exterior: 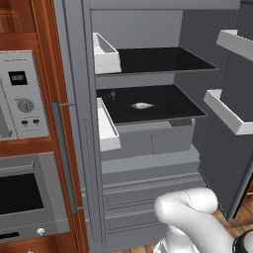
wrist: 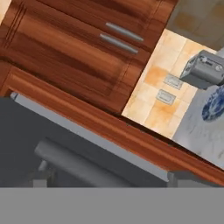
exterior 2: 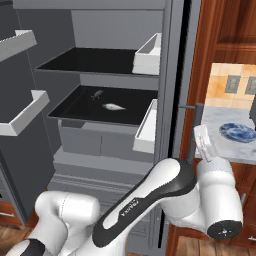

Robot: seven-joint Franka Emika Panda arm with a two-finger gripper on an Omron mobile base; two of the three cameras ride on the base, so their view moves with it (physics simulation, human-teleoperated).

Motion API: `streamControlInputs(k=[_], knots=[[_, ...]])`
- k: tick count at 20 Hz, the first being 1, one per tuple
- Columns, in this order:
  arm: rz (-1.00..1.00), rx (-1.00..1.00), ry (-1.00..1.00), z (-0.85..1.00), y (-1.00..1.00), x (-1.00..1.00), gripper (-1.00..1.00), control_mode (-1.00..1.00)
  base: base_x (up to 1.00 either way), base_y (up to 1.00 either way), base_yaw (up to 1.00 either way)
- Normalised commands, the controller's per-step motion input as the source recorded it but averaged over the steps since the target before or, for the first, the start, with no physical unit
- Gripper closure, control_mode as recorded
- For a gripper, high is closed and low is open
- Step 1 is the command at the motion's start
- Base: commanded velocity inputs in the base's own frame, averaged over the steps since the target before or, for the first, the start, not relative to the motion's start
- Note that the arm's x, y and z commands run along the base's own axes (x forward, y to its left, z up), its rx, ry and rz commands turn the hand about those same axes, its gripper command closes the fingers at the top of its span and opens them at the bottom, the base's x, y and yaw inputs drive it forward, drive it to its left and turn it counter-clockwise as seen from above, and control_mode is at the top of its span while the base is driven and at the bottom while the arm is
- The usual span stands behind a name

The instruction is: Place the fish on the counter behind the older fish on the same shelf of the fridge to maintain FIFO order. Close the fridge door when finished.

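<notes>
Fridge: tall matte grey fridge [exterior: 148, 148] stands open.
Shelf: slender dark grey-brown fish [exterior 2: 97, 93] lies behind pale silvery-white fish [exterior 2: 114, 106] on wide black shelf [exterior 2: 75, 111].
Pincer: my pincer [exterior 2: 204, 142], state unclear.

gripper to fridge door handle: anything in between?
Nothing visible. The gripper sits right beside the handle of the open fridge door on the counter side. In the hand view the handle lies close ahead at lower left, with no object in front of it.
</notes>
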Motion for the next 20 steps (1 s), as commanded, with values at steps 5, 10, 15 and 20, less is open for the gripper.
streamControlInputs(k=[5,10,15,20], knots=[[0.17,0.2,0.01,-0.43,-0.56,0.65,-1.0,-1.0,0.0,0.0,0.0],[0.22,0.18,0.0,-0.27,-0.09,0.88,-1.0,-1.0,0.0,0.0,0.0],[0.28,0.05,0.06,-0.11,0.02,0.75,-1.0,-1.0,0.0,0.0,0.0],[0.31,0.01,0.01,-0.03,0.37,0.11,-1.0,-1.0,0.0,0.0,0.0]])
